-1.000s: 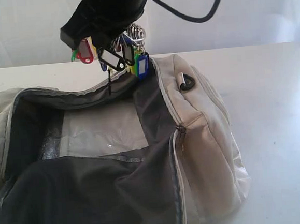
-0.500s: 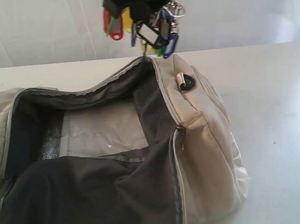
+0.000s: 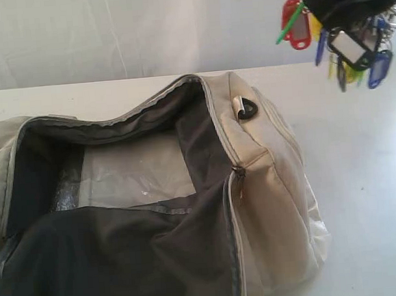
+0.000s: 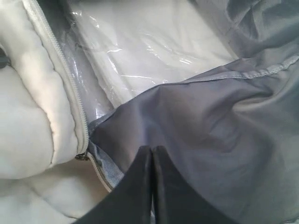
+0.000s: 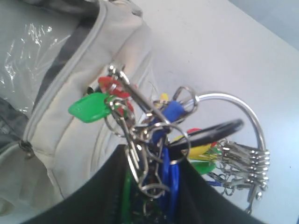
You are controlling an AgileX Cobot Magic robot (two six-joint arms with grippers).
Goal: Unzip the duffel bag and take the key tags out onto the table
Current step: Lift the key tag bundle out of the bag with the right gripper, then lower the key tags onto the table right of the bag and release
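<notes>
The right jaws clamp the bunch of coloured plastic key tags (image 3: 352,45) above the white surface (image 3: 372,175), beside the open cream duffel bag (image 3: 269,183); left jaws closed tight.

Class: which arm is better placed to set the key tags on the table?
Right. The right gripper holds the bunch of coloured plastic key tags above the white table, beside the cream fabric duffel bag; the left gripper is shut over its lining.
</notes>
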